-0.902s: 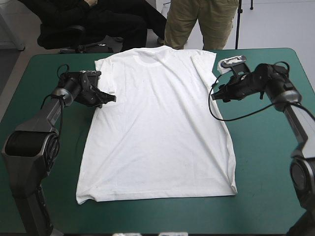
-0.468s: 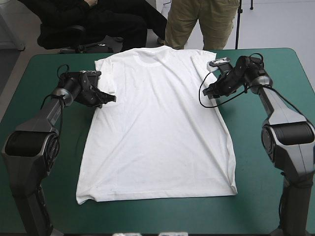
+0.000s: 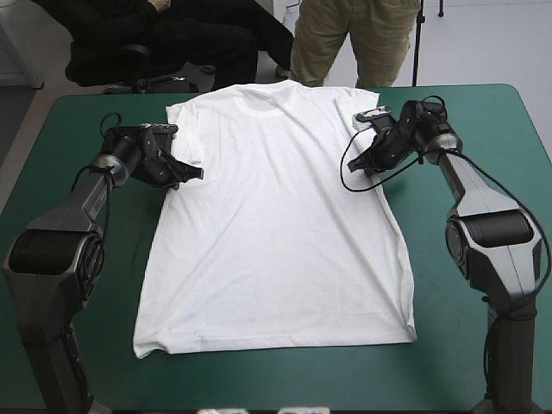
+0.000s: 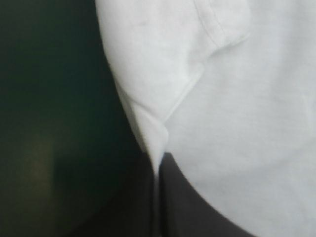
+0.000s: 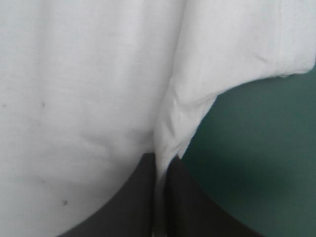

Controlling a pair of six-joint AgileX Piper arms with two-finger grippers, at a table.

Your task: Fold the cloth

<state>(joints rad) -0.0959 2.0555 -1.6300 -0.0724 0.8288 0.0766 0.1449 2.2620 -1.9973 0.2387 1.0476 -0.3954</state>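
Note:
The white T-shirt (image 3: 276,216) lies spread flat on the teal-green cover, collar toward the far edge. My left gripper (image 3: 191,172) is at the shirt's left armpit, shut on the T-shirt. In the left wrist view a ridge of the T-shirt (image 4: 158,143) runs into the left gripper (image 4: 157,197), whose black fingers meet in an arch. My right gripper (image 3: 364,162) is at the right armpit beside the folded-in sleeve. The right wrist view shows a pinch of the T-shirt (image 5: 168,133) caught in the shut right gripper (image 5: 160,192).
Bare teal-green cover (image 3: 483,285) lies right of the shirt and also left of it (image 3: 95,285). The shirt's hem lies close to the near edge. A person's legs stand just beyond the far edge.
My right gripper has moved left from the bare cover onto the shirt's right armpit and now pinches it. The left gripper has stayed in place.

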